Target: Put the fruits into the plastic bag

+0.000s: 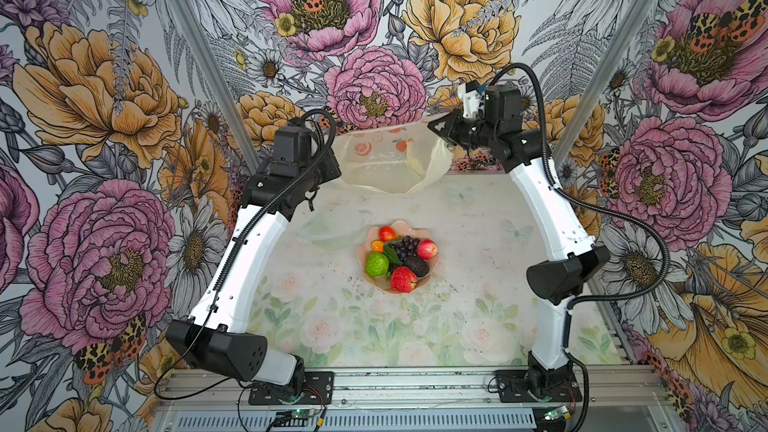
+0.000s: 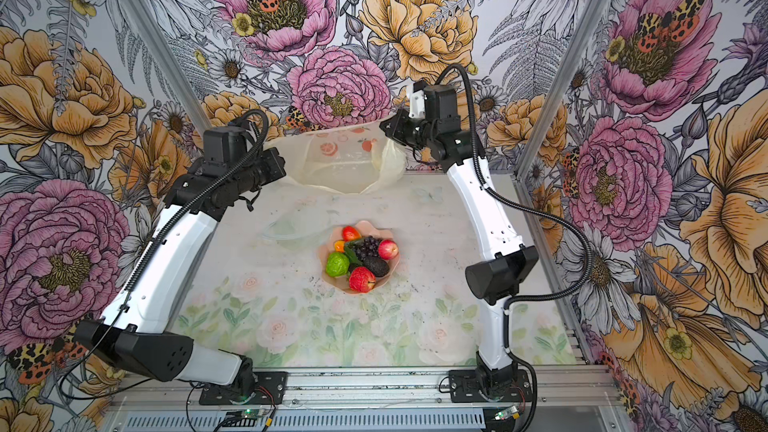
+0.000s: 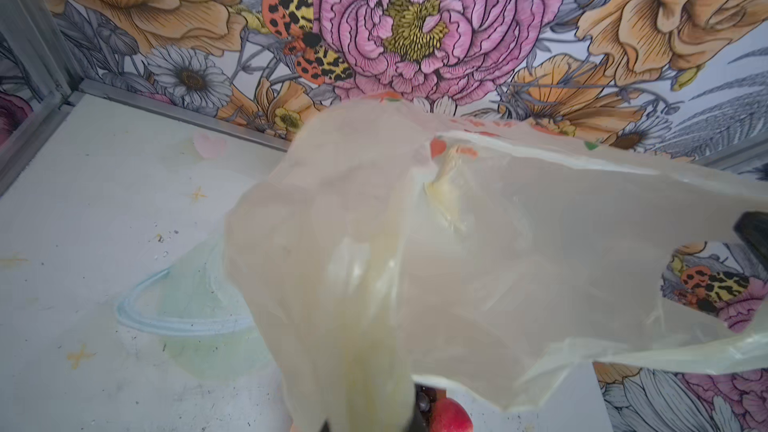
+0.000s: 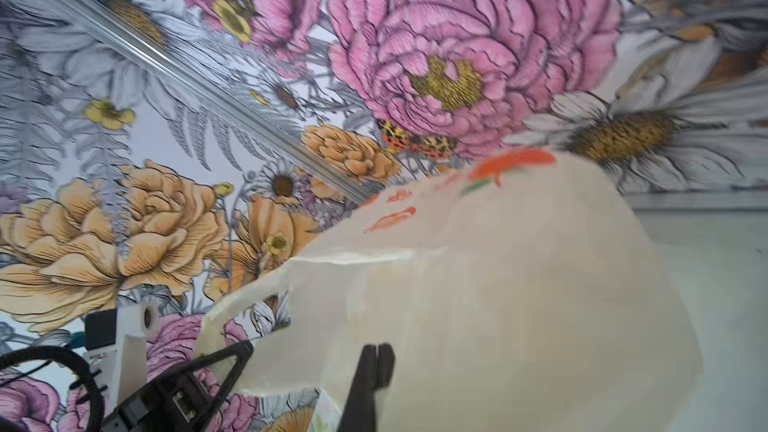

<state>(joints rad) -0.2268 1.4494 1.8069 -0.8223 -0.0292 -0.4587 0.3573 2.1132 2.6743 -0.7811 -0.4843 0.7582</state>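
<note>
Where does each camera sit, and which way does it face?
Top views: side by side, high above the arm bases, looking down and forward at the table, bowl of fruits and plastic bag; left arm and right arm show.
Left wrist: on the left arm, facing the back wall; the bag hides the left hand.
Right wrist: on the right arm, facing the same wall; the shut right hand shows.
Both wrist views share the bag.

Legible text: none. Red-orange print on plastic bag [image 1: 374, 168], at 12 o'clock from bowl [image 1: 380, 284], is too blurred to read.
</note>
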